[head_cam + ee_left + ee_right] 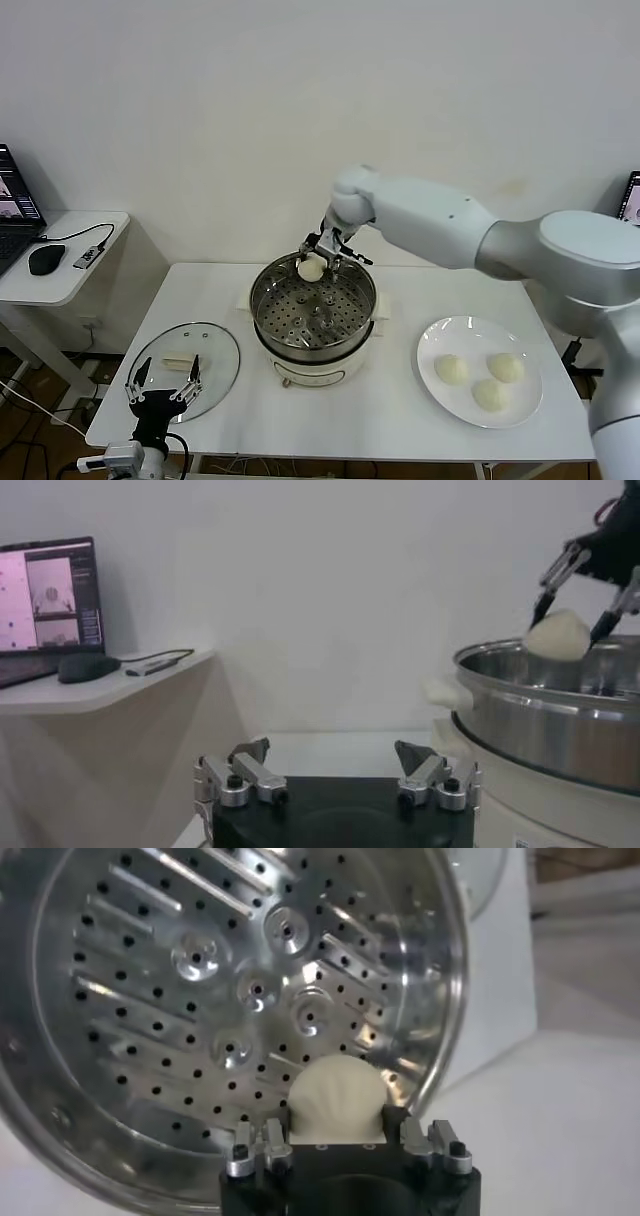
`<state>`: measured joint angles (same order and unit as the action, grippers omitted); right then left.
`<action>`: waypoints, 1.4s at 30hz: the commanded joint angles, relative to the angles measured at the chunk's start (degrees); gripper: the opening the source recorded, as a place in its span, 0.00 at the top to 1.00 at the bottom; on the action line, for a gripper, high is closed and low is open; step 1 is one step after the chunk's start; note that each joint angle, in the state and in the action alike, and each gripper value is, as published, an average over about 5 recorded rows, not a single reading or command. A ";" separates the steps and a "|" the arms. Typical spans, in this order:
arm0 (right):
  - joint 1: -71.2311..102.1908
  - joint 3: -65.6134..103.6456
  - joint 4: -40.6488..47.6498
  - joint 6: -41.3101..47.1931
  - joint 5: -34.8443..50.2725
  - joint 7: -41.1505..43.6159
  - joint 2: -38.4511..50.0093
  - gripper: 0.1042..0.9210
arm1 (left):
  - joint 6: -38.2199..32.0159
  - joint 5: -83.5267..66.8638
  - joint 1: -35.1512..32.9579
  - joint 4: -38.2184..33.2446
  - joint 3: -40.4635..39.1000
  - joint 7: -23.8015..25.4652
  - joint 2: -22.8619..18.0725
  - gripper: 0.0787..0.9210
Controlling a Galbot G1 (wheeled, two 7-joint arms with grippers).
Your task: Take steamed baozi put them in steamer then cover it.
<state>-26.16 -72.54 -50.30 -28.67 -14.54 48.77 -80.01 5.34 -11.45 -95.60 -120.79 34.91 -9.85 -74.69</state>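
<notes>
The right gripper (322, 253) hung over the far rim of the steamer (262, 322), its fingers clasped on one steamed baozi (311, 267). In the right wrist view the bun (336, 1098) sat squarely between the two fingers (262, 1145), touching both, with the perforated steel tray (200, 978) spread out below it. The left wrist view showed the same bun (558, 636) pinched between the dark fingertips (541, 608) just above the pot's rim (520, 670), not yet resting on the tray.

The tray itself held no bun; only its holes and raised dimples showed. The steamer stood on its cream-white base at the middle of the white table (400, 420).

Three more steamed baozi (452, 369) (505, 367) (489, 395) lay together on the white plate (440, 340) to the robot's right of the steamer, well apart from the gripper.

The glass cover (215, 350), with its cream-white handle (178, 362), lay flat on the table to the robot's left of the steamer. The left gripper (165, 381) was parked at the near edge of that cover, fingers spread wide and holding nothing. On a side desk (70, 285) beyond it sat a laptop (15, 215) and a mouse (46, 259).
</notes>
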 commanded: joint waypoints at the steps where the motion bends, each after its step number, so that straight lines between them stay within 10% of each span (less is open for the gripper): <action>1: 2.62 0.06 4.38 -5.85 -8.17 -1.49 -2.72 0.43 | 0.00 -0.05 0.03 0.10 0.03 0.02 -0.01 0.12; 15: -0.40 0.55 1.82 -5.92 -4.51 -2.85 -1.00 0.23 | -0.06 0.33 0.07 -0.27 -0.24 0.01 -0.45 0.12; 25: -16.63 -6.07 -26.70 23.98 26.93 9.96 18.96 0.12 | 0.21 0.32 -0.32 -1.83 0.27 0.01 -0.03 0.12; 42: -17.73 -14.78 -50.57 53.43 28.15 7.13 54.07 0.12 | 0.36 0.87 -0.31 -2.90 -0.58 0.10 1.45 0.12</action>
<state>-44.09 -83.89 -87.88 9.54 9.88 56.64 -43.39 5.70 -10.52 -95.88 -123.60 34.31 -9.73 -73.25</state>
